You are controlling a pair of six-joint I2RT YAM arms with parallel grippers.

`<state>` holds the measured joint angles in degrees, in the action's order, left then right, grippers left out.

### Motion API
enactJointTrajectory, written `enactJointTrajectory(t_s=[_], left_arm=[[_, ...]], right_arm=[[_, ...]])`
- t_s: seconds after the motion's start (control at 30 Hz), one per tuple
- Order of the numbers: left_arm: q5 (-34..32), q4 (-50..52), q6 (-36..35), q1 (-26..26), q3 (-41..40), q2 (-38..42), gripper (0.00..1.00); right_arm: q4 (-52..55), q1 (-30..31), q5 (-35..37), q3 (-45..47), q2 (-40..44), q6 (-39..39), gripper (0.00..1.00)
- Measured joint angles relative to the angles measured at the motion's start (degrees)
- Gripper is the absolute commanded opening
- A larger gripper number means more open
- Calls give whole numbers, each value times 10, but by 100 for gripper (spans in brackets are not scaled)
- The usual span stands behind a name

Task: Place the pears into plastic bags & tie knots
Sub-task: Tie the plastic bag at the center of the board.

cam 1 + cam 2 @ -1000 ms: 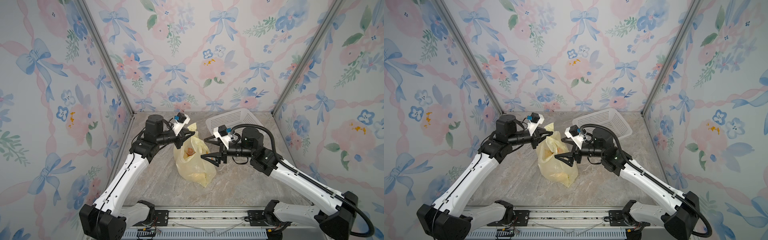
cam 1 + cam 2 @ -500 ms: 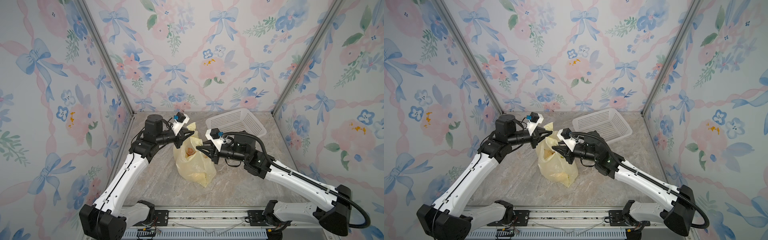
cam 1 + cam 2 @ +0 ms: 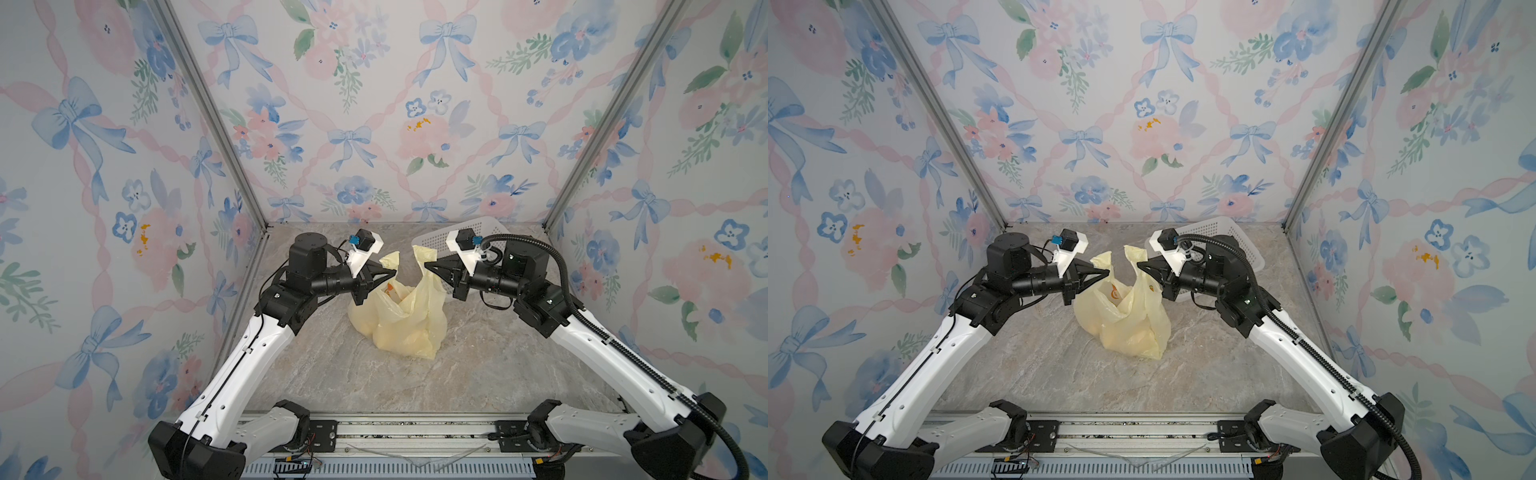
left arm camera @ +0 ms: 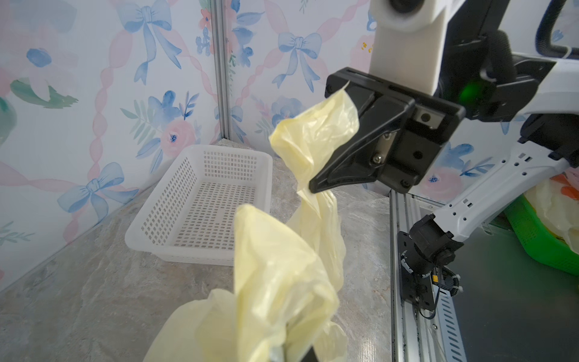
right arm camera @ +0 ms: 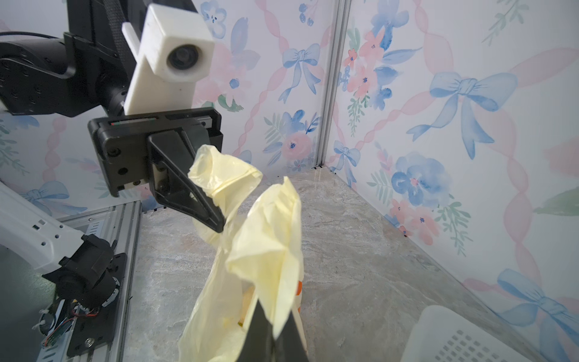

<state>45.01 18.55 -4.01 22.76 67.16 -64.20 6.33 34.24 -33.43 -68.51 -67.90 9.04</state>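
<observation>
The left gripper (image 3: 392,272) and right gripper (image 3: 429,262) each pinch shut on a handle (image 3: 419,252) of the pale-yellow plastic bag (image 3: 401,324), which sags below and between them. The pears (image 3: 366,325) show as dim bulges through its film and partly through its open mouth, uncountable. The white basket (image 3: 486,227) behind the right gripper is partly hidden.

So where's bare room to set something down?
Bare marble tabletop lies wide between the translucent pale-yellow plastic bag and the front metal rail, and in the back-left corner. Crowded: mid-table, where both jaws pinch its handles, and back right by the white perforated plastic basket.
</observation>
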Motion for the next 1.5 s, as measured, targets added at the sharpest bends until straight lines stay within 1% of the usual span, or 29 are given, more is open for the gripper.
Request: enactJointTrajectory(t_s=[0.17,0.2,0.23,0.33,0.47,0.5,0.57,0.67,0.7,0.8,0.93,1.03,1.23,1.43,1.5], left_arm=[[5,26,-1,9,5,-26,1],[8,36,-3,9,9,-33,10],[11,47,-8,9,15,-42,17],[13,80,-27,9,27,-59,32],[7,127,-66,9,36,-63,59],[4,139,-75,9,39,-63,64],[2,155,-94,9,46,-63,69],[3,169,-114,9,48,-62,74],[4,175,-120,9,48,-61,79],[9,194,-140,9,47,-60,85],[16,214,-155,9,47,-50,88],[20,225,-165,9,47,-40,89],[27,235,-170,9,50,-40,90],[46,236,-177,9,66,-52,84],[53,236,-180,9,66,-52,78]], right_arm=[[61,-1,-64,-39,-5,47,0],[69,-1,-79,-42,-7,54,0],[77,0,-92,-45,-10,59,0],[98,8,-123,-54,-25,71,0],[111,35,-144,-59,-47,81,0],[113,42,-147,-59,-53,81,0],[115,54,-148,-59,-62,81,0],[115,69,-145,-60,-73,81,0],[115,73,-138,-60,-77,82,0],[115,81,-106,-62,-83,82,0],[114,82,-58,-69,-87,82,0],[111,82,-37,-73,-86,82,0],[128,88,-47,-87,-91,98,0],[152,123,-63,-107,-116,121,0],[162,127,-53,-109,-123,126,0]])
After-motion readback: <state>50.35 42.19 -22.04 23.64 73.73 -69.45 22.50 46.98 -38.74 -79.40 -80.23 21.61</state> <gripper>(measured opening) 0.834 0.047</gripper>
